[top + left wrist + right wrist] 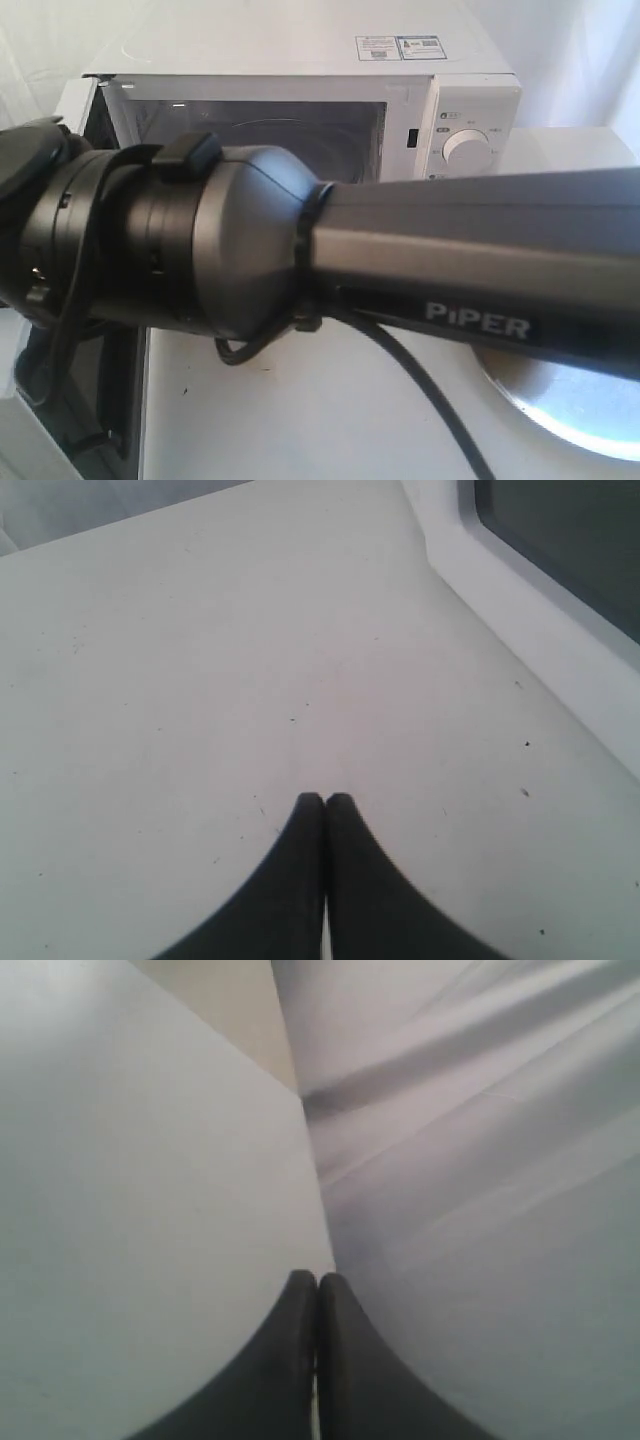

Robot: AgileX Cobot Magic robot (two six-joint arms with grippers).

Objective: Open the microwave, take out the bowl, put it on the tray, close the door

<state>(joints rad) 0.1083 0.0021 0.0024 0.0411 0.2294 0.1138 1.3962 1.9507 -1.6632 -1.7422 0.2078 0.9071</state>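
The microwave (300,50) has its door (530,630) wide open, the tray (570,400) waiting on the bench (200,680). The bowl is unseen, perhaps behind a PiPER arm (450,250). Both the left gripper (325,798) and right gripper (316,1276) show jaws pressed together; reaching in so would likely shove the bowl, not grasp it.

Dk grey arm (450,250), "PiPER" lettering (477,322), blk cables (425,385).
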